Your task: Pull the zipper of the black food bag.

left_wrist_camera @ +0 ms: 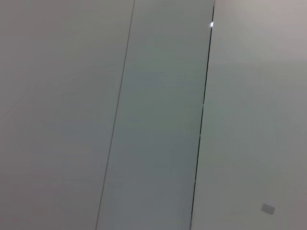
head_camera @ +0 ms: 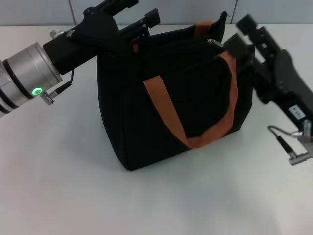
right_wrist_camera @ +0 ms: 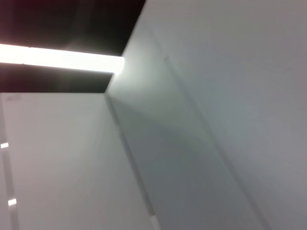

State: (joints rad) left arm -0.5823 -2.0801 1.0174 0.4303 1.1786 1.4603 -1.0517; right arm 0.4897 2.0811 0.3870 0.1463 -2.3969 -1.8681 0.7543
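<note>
Black food bag [head_camera: 171, 98], orange handles [head_camera: 195, 112], unlabelled

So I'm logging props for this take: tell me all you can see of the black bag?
The bag is a boxy tote of black fabric, standing upright on the white table. An orange-brown strap loops down its front; a second shows at the top rear. A silver zipper glints at its top right end. The left gripper reaches over its top left; the right gripper is at the top right end.

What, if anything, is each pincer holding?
Nothing: both the left pincer and the right pincer are at the top edge of the black food bag, their tips apart.
</note>
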